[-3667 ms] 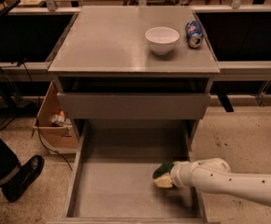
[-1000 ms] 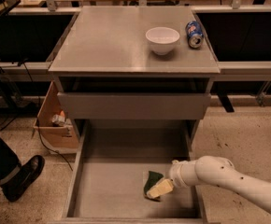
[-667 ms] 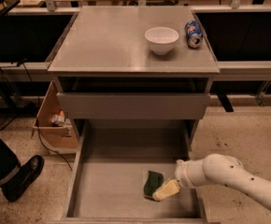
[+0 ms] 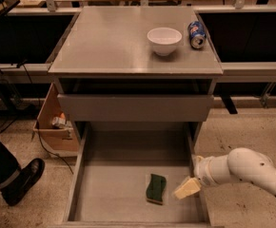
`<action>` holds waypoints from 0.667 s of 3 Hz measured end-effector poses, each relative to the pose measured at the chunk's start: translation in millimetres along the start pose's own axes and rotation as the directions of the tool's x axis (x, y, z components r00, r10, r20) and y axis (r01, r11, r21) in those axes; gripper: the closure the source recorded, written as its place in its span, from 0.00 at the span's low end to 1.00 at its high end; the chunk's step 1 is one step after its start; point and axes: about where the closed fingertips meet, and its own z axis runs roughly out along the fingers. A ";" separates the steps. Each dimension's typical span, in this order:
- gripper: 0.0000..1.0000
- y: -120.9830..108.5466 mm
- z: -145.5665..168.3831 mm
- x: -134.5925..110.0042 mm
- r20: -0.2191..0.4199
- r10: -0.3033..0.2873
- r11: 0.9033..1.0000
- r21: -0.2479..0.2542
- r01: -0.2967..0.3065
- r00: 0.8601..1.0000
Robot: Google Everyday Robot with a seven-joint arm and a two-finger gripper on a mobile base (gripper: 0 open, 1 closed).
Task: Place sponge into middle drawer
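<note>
Grey table (image 4: 104, 46): sponge (image 4: 156, 188) lies flat in middle drawer (image 4: 109, 196); hand (image 4: 188, 188) just right of sponge, grip open. Risk: hand may snag sponge or drawer wall on withdrawal.

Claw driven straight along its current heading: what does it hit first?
Probably the middle drawer floor just ahead of the claw, which sits near the drawer's right wall, pointing steeply down. Depth is unclear; it might meet the sponge first.
</note>
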 end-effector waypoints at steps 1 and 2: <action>0.00 -20.2 -49.2 -8.4 0.015 -0.029 0.998 0.060 0.028 0.999; 0.00 -37.8 -76.1 -24.1 0.084 -0.042 0.994 0.100 0.034 0.996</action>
